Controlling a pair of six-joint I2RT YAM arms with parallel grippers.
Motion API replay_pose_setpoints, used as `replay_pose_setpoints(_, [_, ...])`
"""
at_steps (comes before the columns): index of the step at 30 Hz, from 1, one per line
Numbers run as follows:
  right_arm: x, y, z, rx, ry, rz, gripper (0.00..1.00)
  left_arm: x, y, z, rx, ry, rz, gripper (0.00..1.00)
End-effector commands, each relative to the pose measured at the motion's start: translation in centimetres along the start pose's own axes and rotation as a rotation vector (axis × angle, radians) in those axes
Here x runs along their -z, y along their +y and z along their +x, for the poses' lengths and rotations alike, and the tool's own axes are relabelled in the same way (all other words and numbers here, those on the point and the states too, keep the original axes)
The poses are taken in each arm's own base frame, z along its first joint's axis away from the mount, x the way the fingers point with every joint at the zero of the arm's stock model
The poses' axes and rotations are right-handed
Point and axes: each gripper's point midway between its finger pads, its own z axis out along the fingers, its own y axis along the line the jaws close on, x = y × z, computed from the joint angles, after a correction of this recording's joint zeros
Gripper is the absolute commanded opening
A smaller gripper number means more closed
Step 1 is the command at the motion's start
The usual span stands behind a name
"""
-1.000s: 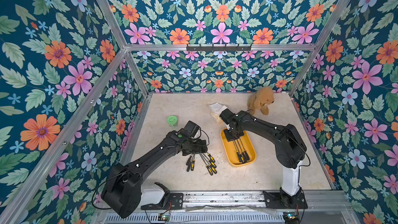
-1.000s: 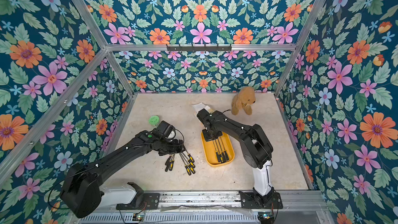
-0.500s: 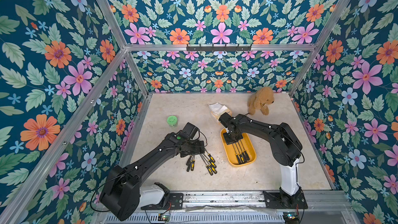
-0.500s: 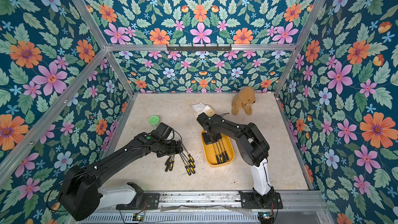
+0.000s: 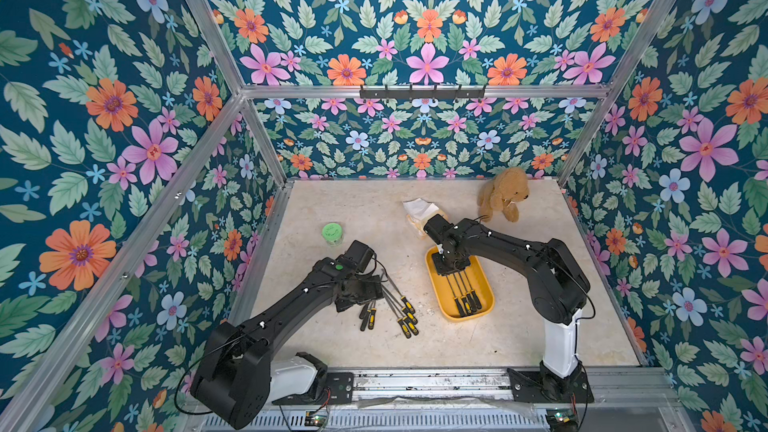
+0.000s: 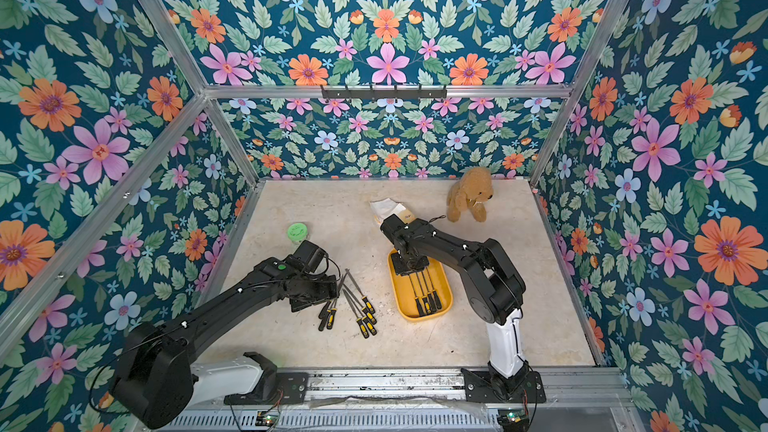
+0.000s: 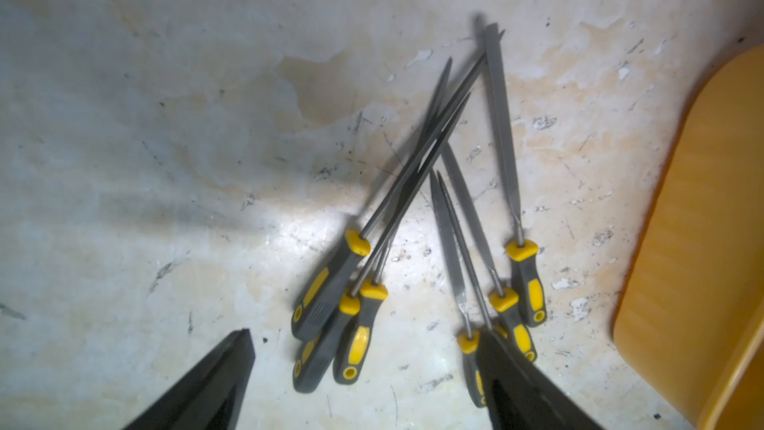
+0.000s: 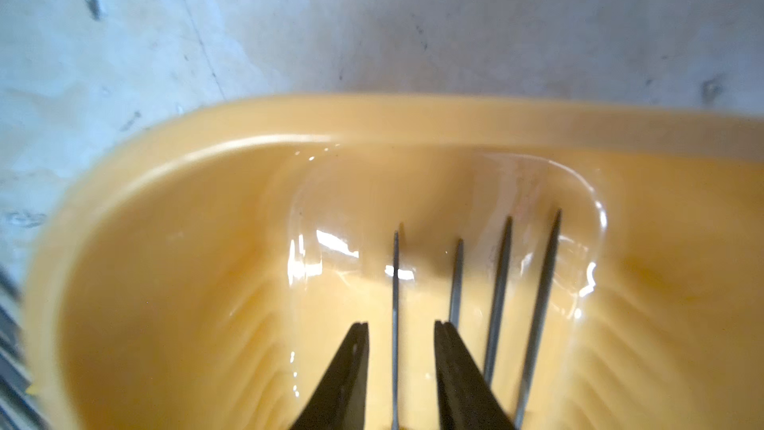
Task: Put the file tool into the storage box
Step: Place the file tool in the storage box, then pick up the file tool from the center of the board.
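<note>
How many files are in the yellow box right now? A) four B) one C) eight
A: the right wrist view shows four files lying side by side in the storage box, one of them between the parted jaws of the right gripper.

The left arm (image 5: pixel 291 305) and right arm (image 5: pixel 519 251) were matte black, with rounded joint housings and small white marks along the links. Each rose from a white base link (image 5: pixel 561 342) on a black plate (image 5: pixel 521 386) fixed with screws. Thin black cables (image 5: pixel 176 394) looped at the joints, and a green dot (image 5: pixel 339 266) marked the left arm's housing.
</note>
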Motion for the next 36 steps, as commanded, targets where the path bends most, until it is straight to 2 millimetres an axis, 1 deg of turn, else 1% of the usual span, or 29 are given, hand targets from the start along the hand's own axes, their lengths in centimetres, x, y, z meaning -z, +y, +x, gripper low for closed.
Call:
replay_pose_setpoints(1, [2.0,-0.8,-0.8,-0.046,-0.040,0.006,0.34,-0.1,2.8,1.2,0.029,0.044,-0.137,0.86])
replay_pose_setpoints(3, [3.0,-0.7,-1.4,-0.058,-0.064,-0.017,0.34,-0.5,3.4,1.4,0.027,0.051,-0.167,0.83])
replay_pose_setpoints(5, [3.6,-0.5,-1.7,-0.060,-0.074,-0.026,0.34,-1.0,3.4,1.2,0.023,0.050,-0.176,0.80])
replay_pose_setpoints(7, [3.8,-0.4,-2.0,-0.064,-0.080,-0.030,0.34,-1.6,3.0,0.7,0.014,0.039,-0.163,0.78])
replay_pose_setpoints(9, [3.9,-0.3,-2.1,-0.066,-0.079,-0.035,0.34,-2.2,2.7,0.7,0.004,0.046,-0.151,0.74])
replay_pose_setpoints(11, [3.9,-0.3,-2.0,-0.071,-0.076,-0.037,0.34,-2.6,2.5,0.7,-0.007,0.054,-0.142,0.71])
replay_pose_setpoints(14, [3.7,-0.3,-1.7,-0.075,-0.069,-0.039,0.33,-2.9,2.4,0.7,-0.024,0.053,-0.138,0.70])
replay_pose_setpoints(20, [3.3,-0.2,-1.4,-0.079,-0.060,-0.044,0.32,-3.9,3.0,0.7,-0.041,0.058,-0.169,0.67])
replay_pose_setpoints(27, [3.3,0.6,-1.6,-0.071,-0.061,-0.060,0.32,-4.4,3.6,-0.5,-0.024,0.032,-0.198,0.61])
replay_pose_setpoints(32, [2.9,1.0,-1.1,-0.059,-0.049,-0.059,0.32,-4.6,3.9,-1.1,-0.032,0.032,-0.206,0.52])
replay_pose_setpoints(36, [2.8,1.0,-1.0,-0.058,-0.046,-0.059,0.31,-5.0,4.1,-0.9,-0.037,0.043,-0.203,0.38])
